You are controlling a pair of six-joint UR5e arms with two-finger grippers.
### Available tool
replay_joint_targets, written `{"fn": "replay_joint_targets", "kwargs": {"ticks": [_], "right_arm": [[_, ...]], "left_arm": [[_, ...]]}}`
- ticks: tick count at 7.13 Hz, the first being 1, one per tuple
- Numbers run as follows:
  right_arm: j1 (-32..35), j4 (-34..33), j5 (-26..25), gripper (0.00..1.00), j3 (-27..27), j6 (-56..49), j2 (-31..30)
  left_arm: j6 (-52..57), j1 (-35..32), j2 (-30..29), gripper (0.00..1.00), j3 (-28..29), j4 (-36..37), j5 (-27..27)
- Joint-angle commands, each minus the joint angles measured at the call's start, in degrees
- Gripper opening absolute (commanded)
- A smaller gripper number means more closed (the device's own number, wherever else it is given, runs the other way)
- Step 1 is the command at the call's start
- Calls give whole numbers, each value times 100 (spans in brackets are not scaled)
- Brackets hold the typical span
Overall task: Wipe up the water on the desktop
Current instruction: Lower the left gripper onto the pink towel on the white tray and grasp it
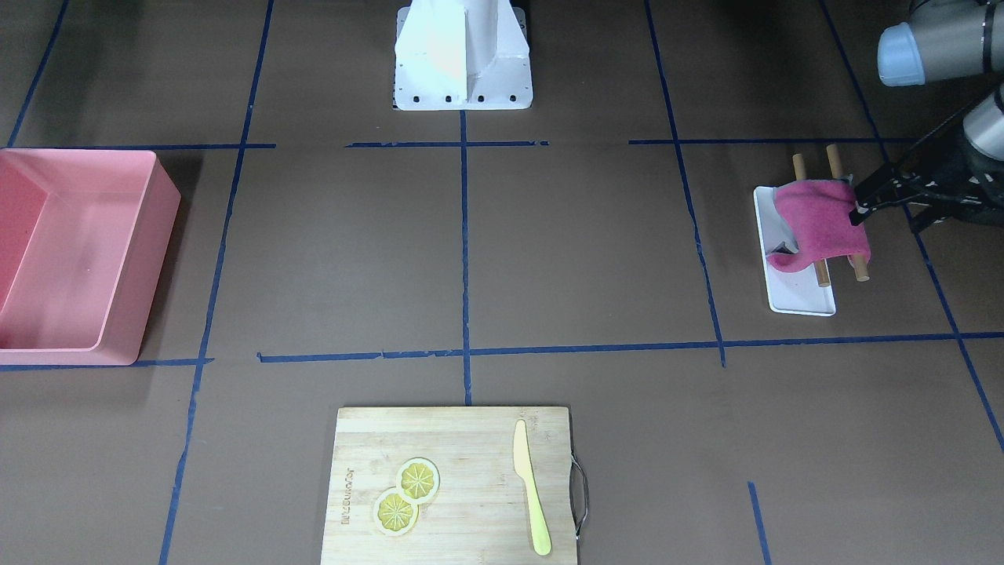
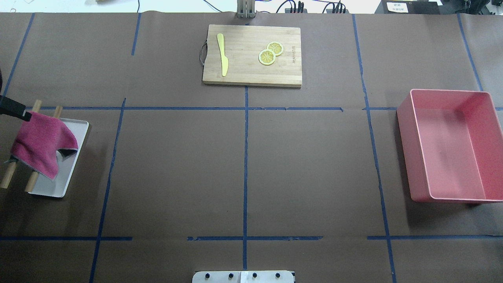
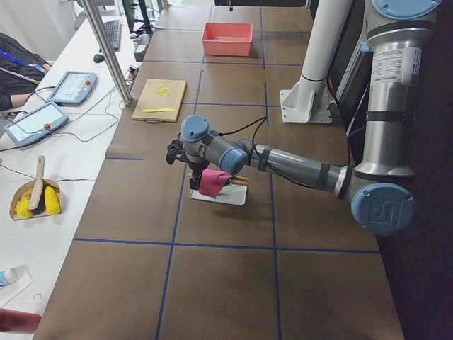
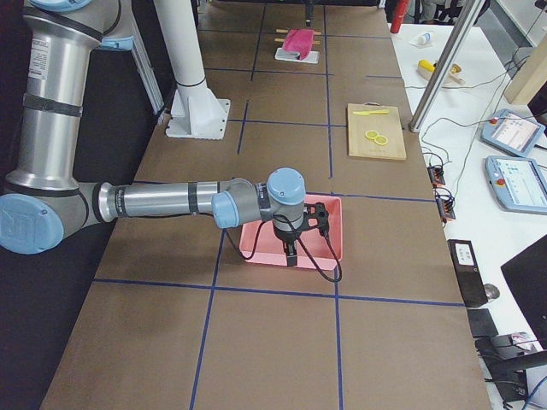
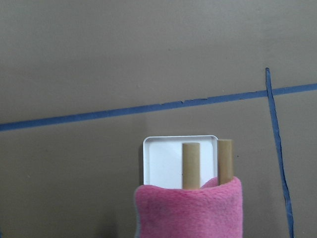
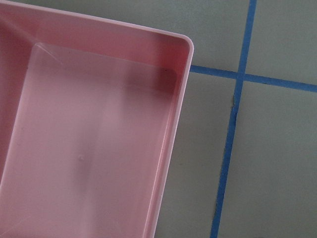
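Observation:
The desktop is brown with blue tape lines; I see no water on it. A pink cloth hangs over two wooden dowels above a white tray. My left gripper is open near the cloth. The cloth fills the bottom of the left wrist view. In the overhead view the gripper is at the left edge. My right gripper hangs over the pink bin; I cannot tell whether it is open.
The pink bin stands on the robot's right side and looks empty. A wooden cutting board with a yellow knife and lemon slices lies at the far edge. The robot's white base is at the near edge.

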Motion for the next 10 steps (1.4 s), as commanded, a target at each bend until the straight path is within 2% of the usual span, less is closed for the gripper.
{"fn": "replay_joint_targets", "kwargs": {"ticks": [1,2,4,5,6,10], "right_arm": [[-5,-25,17,100,-9,1,0],[4,-26,17,100,-18,1,0],[-5,-26,17,100,-18,1,0],[-5,-34,17,100,-18,1,0],[-5,-34,17,100,-18,1,0],[-5,-34,17,100,-18,1,0]], "left_arm": [[-134,282,91,100,-37,-29,252],[-134,291,91,97,-37,-29,252],[-143,300,91,43,-37,-29,252],[-143,300,91,22,-37,-29,260],[-143,300,91,9,-37,-29,261],[-195,265,91,0,-72,-20,278]]}}
